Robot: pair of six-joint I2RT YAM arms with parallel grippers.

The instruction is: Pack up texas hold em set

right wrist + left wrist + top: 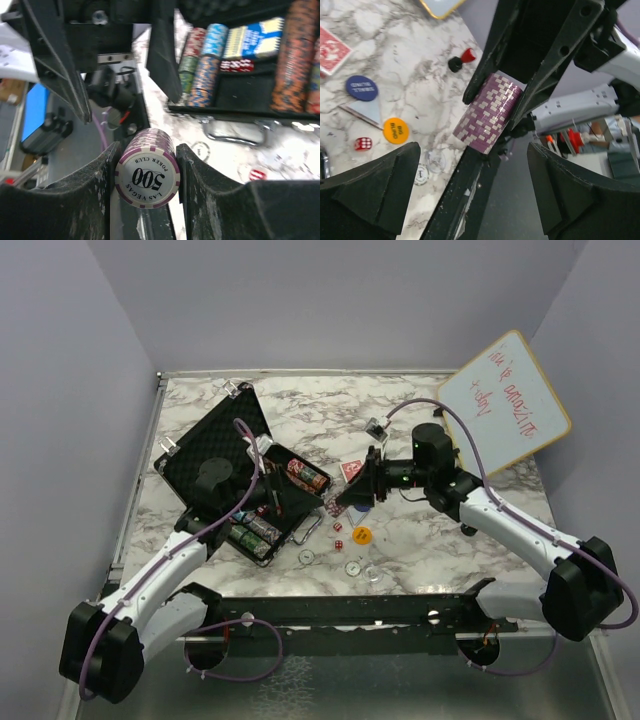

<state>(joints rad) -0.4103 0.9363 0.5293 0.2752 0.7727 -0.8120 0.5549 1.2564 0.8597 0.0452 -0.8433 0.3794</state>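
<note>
Starting at the left: the case point(205, 440) lies open with the foam lid flopped back. The bottom half already has chip stacks point(202, 75) and the blue deck point(250, 42) in it. Your left gripper point(290, 498) hangs right over that bottom half, fingers spread wide with nothing in them, pointing rightward away from the case.

Just off the case's right edge is the bit that matters. The purple 500 chip stack point(487, 112) is up off the table point(420, 550), pinched by its round sides in your right gripper point(147, 150). The stack's long axis runs along the right fingers, so one flat end faces back at the right wrist and the other heads toward the case. In the left wrist view it sits about dead centre between the open left fingers, close but not touching.

So the right gripper has it and the left one is nearest the case. I'd guess it's either a handoff or a straight drop-in. Either way the stack has to travel leftward and get its axis lined up with a chip row.

Further right of the case, loose on the table, you've got the red deck point(351, 471), red die point(338, 528) and Big Blind button point(361, 535).
</note>
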